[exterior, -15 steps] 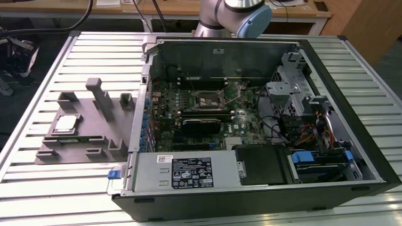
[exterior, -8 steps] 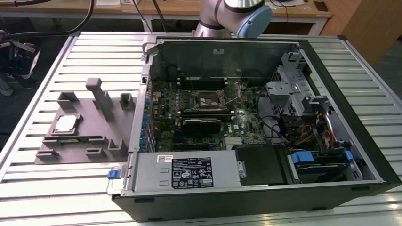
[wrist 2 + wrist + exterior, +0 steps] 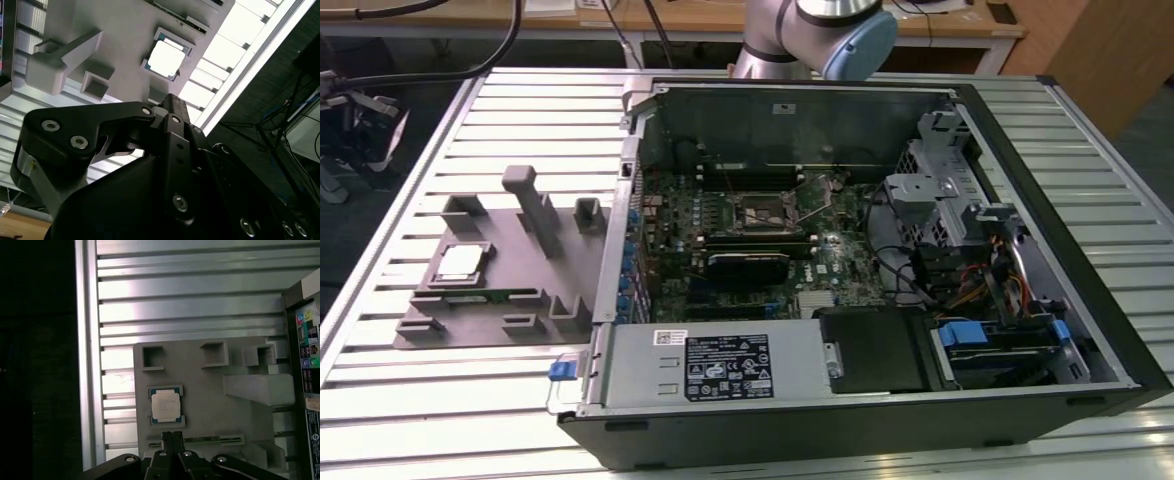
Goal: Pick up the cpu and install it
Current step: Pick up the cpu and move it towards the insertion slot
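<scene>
The cpu (image 3: 460, 262) is a small square chip with a silvery top. It lies flat in a recess of the grey holder plate (image 3: 480, 310), at the exterior view's left. The chip also appears in the first wrist view (image 3: 165, 405) and in the second wrist view (image 3: 166, 59). My gripper (image 3: 172, 436) hovers above the plate, a short way off the chip, its dark fingers (image 3: 170, 102) pressed together and holding nothing. Inside the open computer case, the metal-framed socket (image 3: 767, 212) sits on the motherboard (image 3: 720, 240).
The open computer case (image 3: 881, 260) lies on a slatted metal table (image 3: 440, 400). It holds a power supply (image 3: 720, 365), a black heatsink block (image 3: 747, 265) and drive bays with cables. Upright pegs (image 3: 523, 205) rise from the holder plate. The arm's base (image 3: 814, 35) stands behind the case.
</scene>
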Robot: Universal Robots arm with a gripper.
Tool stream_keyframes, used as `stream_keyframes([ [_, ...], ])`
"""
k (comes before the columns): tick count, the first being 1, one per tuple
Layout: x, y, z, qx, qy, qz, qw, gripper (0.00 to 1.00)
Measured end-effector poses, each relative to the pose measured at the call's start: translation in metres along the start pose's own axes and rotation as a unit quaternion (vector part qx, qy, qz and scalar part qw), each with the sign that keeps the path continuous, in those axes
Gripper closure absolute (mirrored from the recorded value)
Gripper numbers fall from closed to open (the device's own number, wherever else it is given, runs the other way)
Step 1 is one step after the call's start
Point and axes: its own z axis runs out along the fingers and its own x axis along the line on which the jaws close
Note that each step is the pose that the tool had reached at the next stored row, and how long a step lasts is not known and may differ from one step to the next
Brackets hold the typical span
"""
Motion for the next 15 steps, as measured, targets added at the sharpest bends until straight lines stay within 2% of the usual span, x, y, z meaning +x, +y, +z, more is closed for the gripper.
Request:
stream_keyframes([
  [15, 0.0, -0.0008, 0.0102, 0.0002, 0.0, 0.0, 1.0, 0.89],
])
